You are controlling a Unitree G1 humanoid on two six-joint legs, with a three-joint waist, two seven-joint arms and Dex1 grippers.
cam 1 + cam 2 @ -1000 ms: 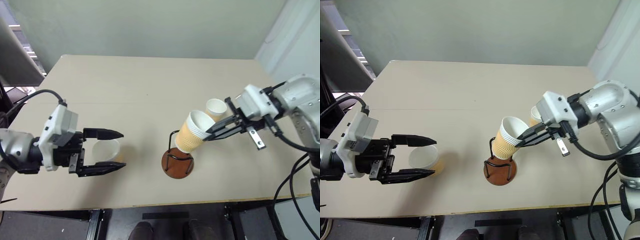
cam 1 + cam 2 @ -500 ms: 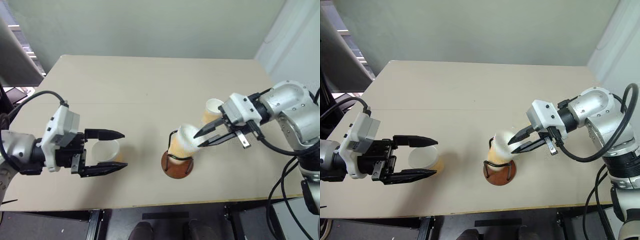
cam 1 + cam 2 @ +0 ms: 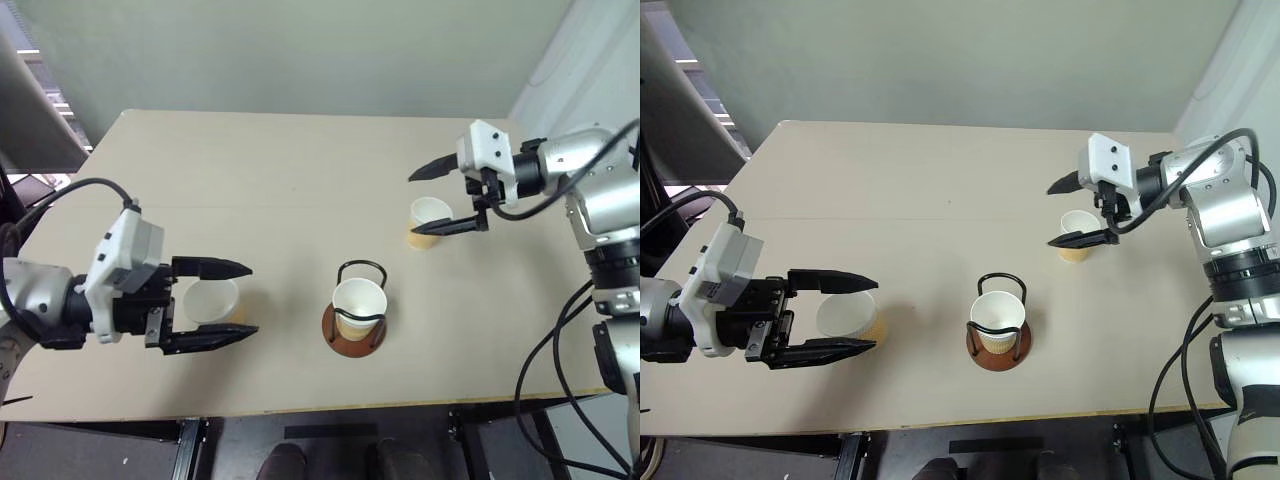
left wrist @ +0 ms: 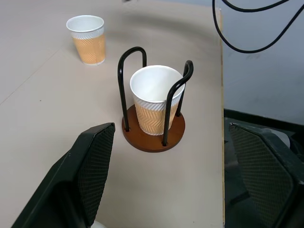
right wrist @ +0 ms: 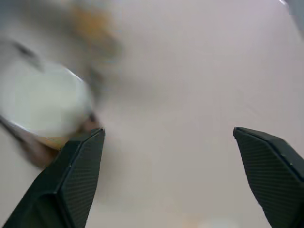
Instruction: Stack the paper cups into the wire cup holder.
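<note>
A second ago the right claw [image 3: 447, 197] was pinching a cup by its rim, tilted over the wire cup holder [image 3: 355, 321]. Now that first cup [image 3: 359, 308] stands straight up inside the holder, between the black wire loops on the round brown base — so one cup is in and two are left.

The right claw has let go and swung away; its two fingers are spread wide with nothing in them. The holder now sits well away from it, nearer the robot and off to its left. The second cup [image 3: 428, 221] stands upright on the worktop [image 3: 300, 170] well below this claw (not touching, as far as I can tell).

The left claw [image 3: 218, 306] has not moved. It is wide open too, hovering above the third cup [image 3: 213, 302], with nothing between its fingers. The holder is off past its fingertips, a fair way from them.

I think the next job is to grab one of these two cups and drop it into the first one.
</note>
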